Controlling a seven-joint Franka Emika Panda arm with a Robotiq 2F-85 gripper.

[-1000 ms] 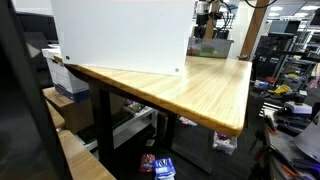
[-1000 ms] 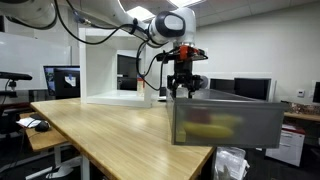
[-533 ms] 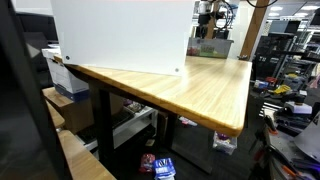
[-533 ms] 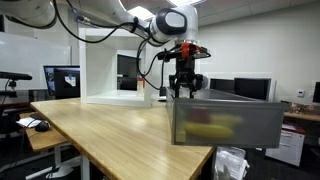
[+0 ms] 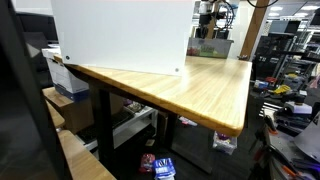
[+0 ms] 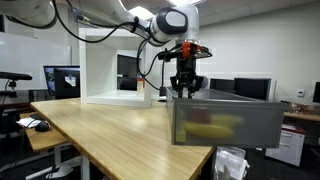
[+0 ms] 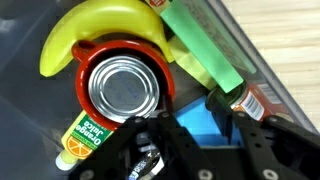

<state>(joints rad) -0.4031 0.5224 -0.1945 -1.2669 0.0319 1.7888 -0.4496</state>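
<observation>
The wooden table (image 6: 110,125) lies under the grey bin (image 6: 225,125); over the bin hangs the gripper (image 7: 205,145), jaws half-open astride a blue block (image 7: 205,122) inside the bin, contact unclear; inside too lie a banana (image 7: 90,30), a green box (image 7: 205,45) and a red cup (image 7: 85,60).

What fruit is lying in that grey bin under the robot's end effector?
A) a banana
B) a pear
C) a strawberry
A: the wrist view looks down into the bin and shows a yellow banana curving along the top of a red round rim.
</observation>
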